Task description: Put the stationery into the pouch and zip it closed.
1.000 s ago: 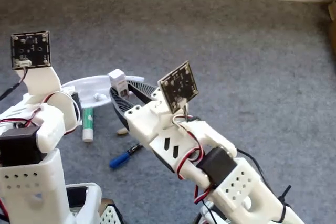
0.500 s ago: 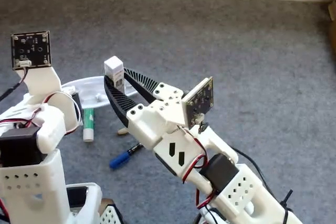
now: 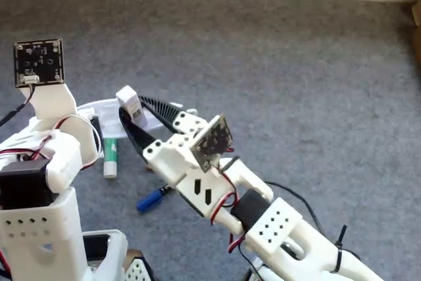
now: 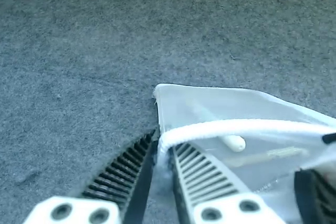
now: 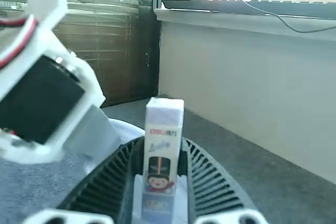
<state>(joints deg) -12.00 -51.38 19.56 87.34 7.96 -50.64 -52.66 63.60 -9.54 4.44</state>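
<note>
The left gripper [image 4: 164, 145] has its ribbed black fingers closed on one corner of the translucent pouch [image 4: 236, 106], pinching the thick white zip edge so that the mouth is lifted off the grey carpeted surface [image 4: 79, 51]. Through the plastic a short white rod shows inside the pouch, perhaps a pen or the zip's pull; the view is too hazy to say. The right gripper [image 5: 160, 148] clamps a small white box [image 5: 163, 150] between its two fingers. The box stands upright, with a printed figure on the face towards the wrist camera and its top end rising clear of the fingertips. From above, the right gripper [image 3: 131, 108] carries the box [image 3: 127, 100] over the pouch [image 3: 99, 106], which spreads flat and pale between the two arms. Whether the box touches the plastic cannot be told. Two more pieces of stationery lie outside the pouch. A green-and-white glue stick [image 3: 110, 154] rests on the grey surface [image 3: 296, 64] just beside the pouch's near edge, close against the left arm. A blue marker [image 3: 152, 197] lies farther towards the arm bases, its black end running under the right arm.
</note>
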